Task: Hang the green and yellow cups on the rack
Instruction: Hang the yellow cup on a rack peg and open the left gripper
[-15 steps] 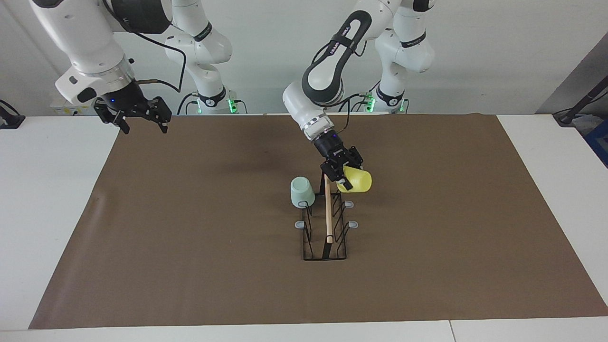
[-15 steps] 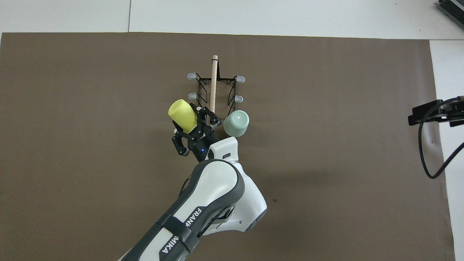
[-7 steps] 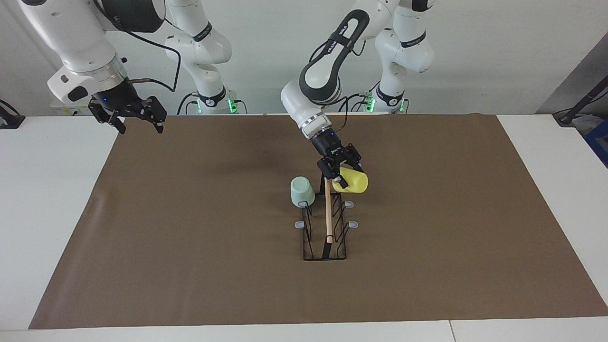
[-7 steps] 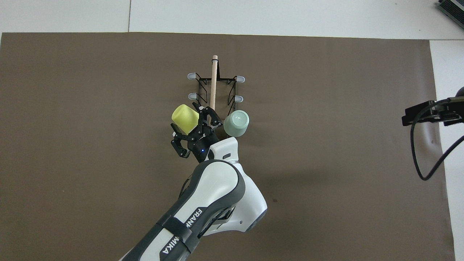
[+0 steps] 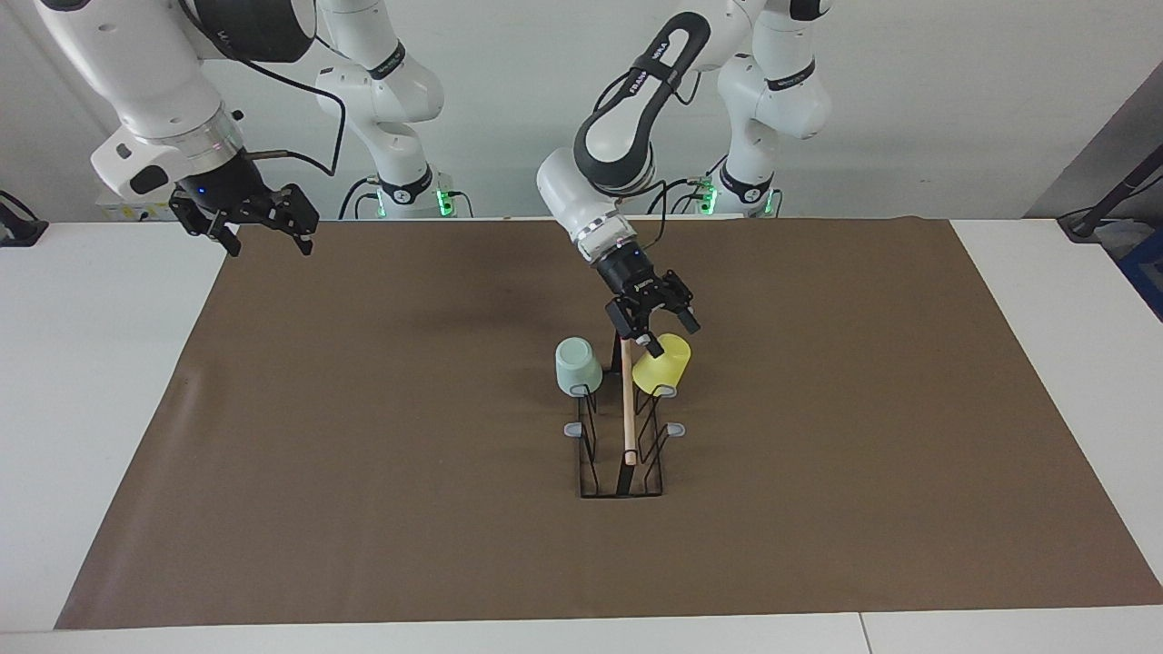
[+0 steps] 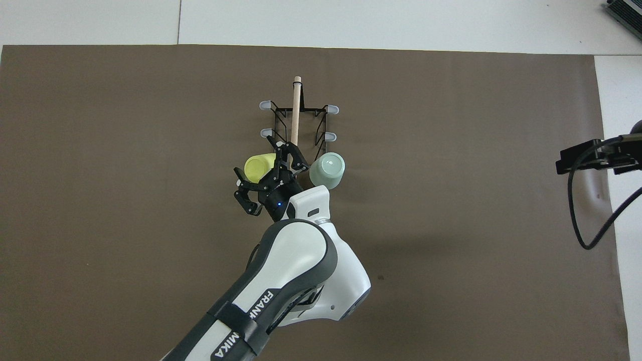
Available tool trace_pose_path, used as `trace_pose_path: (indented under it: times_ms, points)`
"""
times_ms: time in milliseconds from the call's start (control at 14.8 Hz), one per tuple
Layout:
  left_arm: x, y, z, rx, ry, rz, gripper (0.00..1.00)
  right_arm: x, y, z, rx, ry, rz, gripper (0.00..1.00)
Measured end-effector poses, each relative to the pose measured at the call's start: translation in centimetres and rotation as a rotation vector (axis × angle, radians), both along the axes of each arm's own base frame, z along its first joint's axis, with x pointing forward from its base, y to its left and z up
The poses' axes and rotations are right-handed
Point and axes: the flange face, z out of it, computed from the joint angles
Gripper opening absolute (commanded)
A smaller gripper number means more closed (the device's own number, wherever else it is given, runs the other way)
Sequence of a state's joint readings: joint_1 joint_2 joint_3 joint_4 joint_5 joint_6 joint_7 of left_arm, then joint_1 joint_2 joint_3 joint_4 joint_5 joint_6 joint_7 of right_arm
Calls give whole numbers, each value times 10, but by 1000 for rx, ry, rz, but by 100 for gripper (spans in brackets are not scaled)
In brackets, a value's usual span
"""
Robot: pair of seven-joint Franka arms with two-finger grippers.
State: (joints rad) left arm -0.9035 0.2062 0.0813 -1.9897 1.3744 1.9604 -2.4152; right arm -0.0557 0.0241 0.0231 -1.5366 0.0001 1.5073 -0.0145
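Observation:
The black wire rack (image 5: 621,485) with its wooden top rod (image 5: 627,409) stands mid-table on the brown mat. Mouth down on a peg at the rack's robot end, toward the right arm's end of the table, hangs the mint green cup (image 5: 578,366) (image 6: 327,170). The yellow cup (image 5: 661,365) (image 6: 258,167) hangs tilted, mouth down, on the matching peg toward the left arm's end. My left gripper (image 5: 670,332) (image 6: 268,173) is open just above the yellow cup, fingers apart from it. My right gripper (image 5: 270,241) waits open, raised over the mat's edge.
Several grey-tipped pegs (image 5: 676,429) (image 6: 266,133) farther from the robots carry nothing. The brown mat (image 5: 363,454) covers most of the white table (image 5: 100,381). A black cable (image 6: 587,220) loops down from the right arm at the table's end.
My left gripper opened and let go of the yellow cup, which swung down to hang on its peg. The gripper rose slightly. The right arm stayed still.

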Motion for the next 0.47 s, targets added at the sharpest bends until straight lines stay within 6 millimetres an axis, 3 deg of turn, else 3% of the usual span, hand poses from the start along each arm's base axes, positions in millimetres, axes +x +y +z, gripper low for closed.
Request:
trace_pose_path:
  times_ms: [474]
  points:
    - [26, 38, 70, 79, 257, -171, 99, 0, 2, -5, -32, 9, 7, 100]
